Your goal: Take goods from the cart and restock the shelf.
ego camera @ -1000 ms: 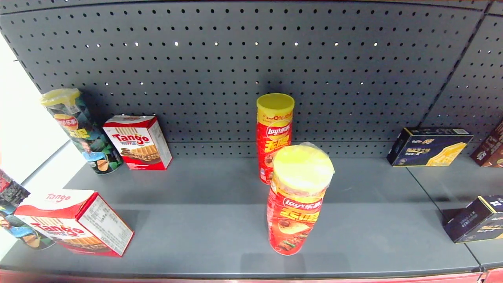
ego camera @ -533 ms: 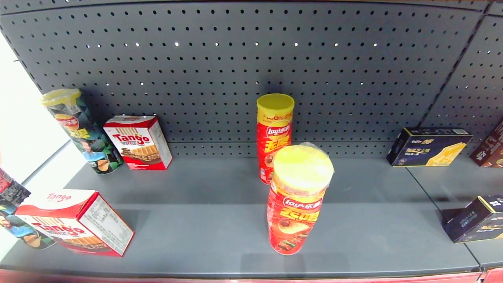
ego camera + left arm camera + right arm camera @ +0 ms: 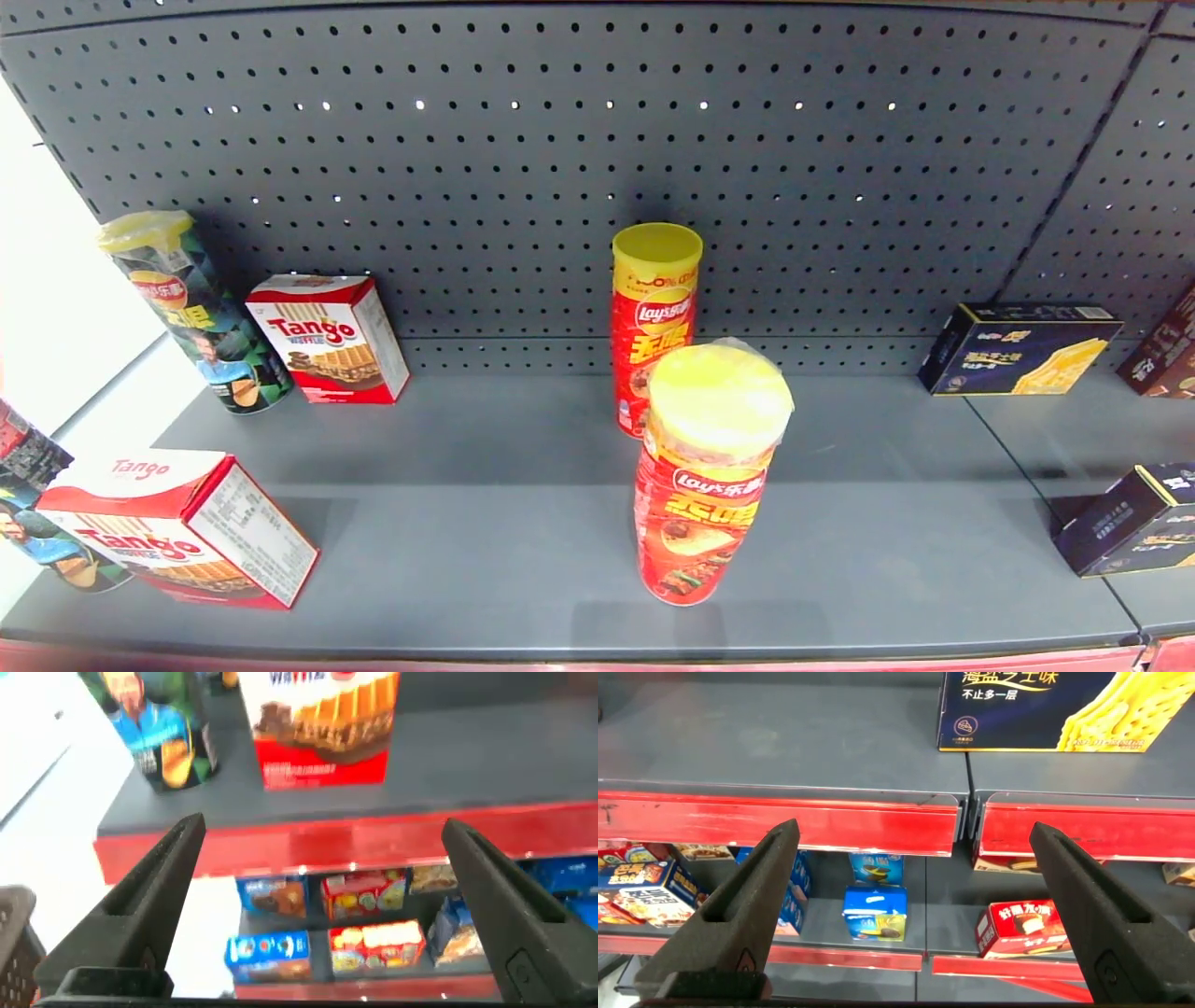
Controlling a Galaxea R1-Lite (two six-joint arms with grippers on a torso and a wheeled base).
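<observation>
Same as a second ago: no shift in any can or box.

Grey shelf [image 3: 523, 523] with a perforated back panel [image 3: 560, 140] behind. Near the middle, front red can [image 3: 700, 504] upright with a yellow lid, close to the front edge. Straight behind it and just apart, rear red can [image 3: 653, 317], upright near the back panel. At back left, a dark can [image 3: 201, 317] beside a wafer box [image 3: 331, 336], both upright. At front left, a second wafer box [image 3: 177, 527] turned at an angle, just beside another dark can [image 3: 37, 532] at the edge of view. On the neighbouring section to the right, a dark blue box [image 3: 1022, 347] at the back and a second blue box [image 3: 1125, 518] nearer the front.

Left pincer [image 3: 322, 831] level with the red front strip [image 3: 308, 845] of the shelf, below the front-left wafer box and dark can, spread wide, nothing between the fingers. Beyond it, on a lower shelf, biscuit packs [image 3: 364, 924].

Right pincer [image 3: 910, 831] likewise spread wide and holding nothing, facing the red strip under a dark blue box, with a blue pack [image 3: 873, 910] and a red carton [image 3: 1022, 929] on the shelf below.
</observation>
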